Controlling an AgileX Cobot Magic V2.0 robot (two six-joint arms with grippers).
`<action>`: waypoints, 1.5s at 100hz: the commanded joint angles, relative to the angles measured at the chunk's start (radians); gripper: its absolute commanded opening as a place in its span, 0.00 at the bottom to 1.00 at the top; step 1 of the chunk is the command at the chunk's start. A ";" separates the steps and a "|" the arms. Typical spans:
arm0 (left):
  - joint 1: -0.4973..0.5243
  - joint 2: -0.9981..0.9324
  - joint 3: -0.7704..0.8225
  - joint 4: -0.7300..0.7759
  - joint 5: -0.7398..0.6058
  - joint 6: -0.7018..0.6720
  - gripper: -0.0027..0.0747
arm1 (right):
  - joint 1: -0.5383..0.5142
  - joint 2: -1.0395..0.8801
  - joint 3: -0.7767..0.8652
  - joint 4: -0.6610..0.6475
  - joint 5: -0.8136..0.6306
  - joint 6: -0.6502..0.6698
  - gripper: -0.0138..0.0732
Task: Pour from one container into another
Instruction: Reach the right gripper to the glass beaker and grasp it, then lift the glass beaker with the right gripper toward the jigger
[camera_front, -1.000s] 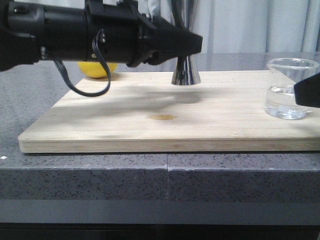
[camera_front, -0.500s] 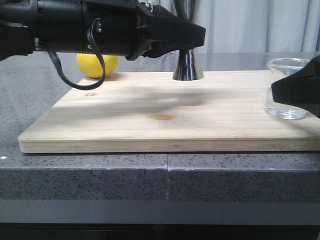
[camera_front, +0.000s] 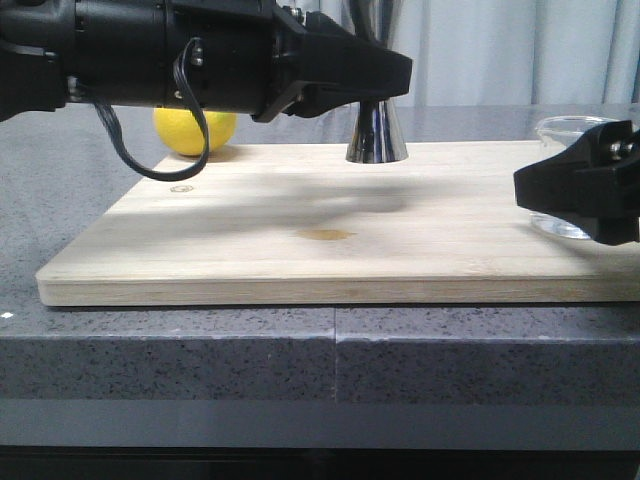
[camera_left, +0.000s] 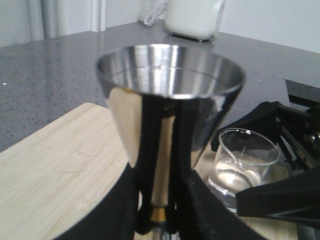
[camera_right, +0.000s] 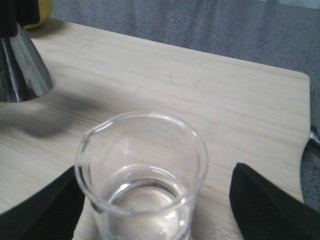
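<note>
- Since a second ago, the right gripper has been brought in from the right edge of the front view and now stands in front of the glass beaker, hiding most of it; half a second ago only part of it was covered.
- Right gripper state: spread open, with one finger seen on each side of the beaker in the right wrist view, both apart from the glass. Nothing is held yet.
- Beaker is standing upright near the right end of the wooden board, with clear liquid in its bottom part.
- Left gripper is clenched on the steel jigger near its gold-banded waist; the jigger's base is seen at the back edge of the board, upright, open cup upward. Little change here over the last half second.
- A yellow fruit lies on the board's back left corner.
- Judgement: the receiving vessel is already steadied; the grasp on the beaker is the step in hand. Pouring has not begun.
</note>
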 joint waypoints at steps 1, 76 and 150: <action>-0.003 -0.056 -0.025 -0.038 -0.071 -0.022 0.01 | 0.003 -0.009 -0.027 -0.007 -0.091 -0.007 0.77; -0.003 -0.056 -0.025 -0.026 -0.079 -0.022 0.01 | 0.003 -0.009 -0.027 -0.017 -0.091 -0.007 0.52; -0.003 -0.056 -0.025 0.014 -0.096 -0.025 0.01 | 0.003 -0.009 -0.040 -0.019 -0.199 -0.007 0.41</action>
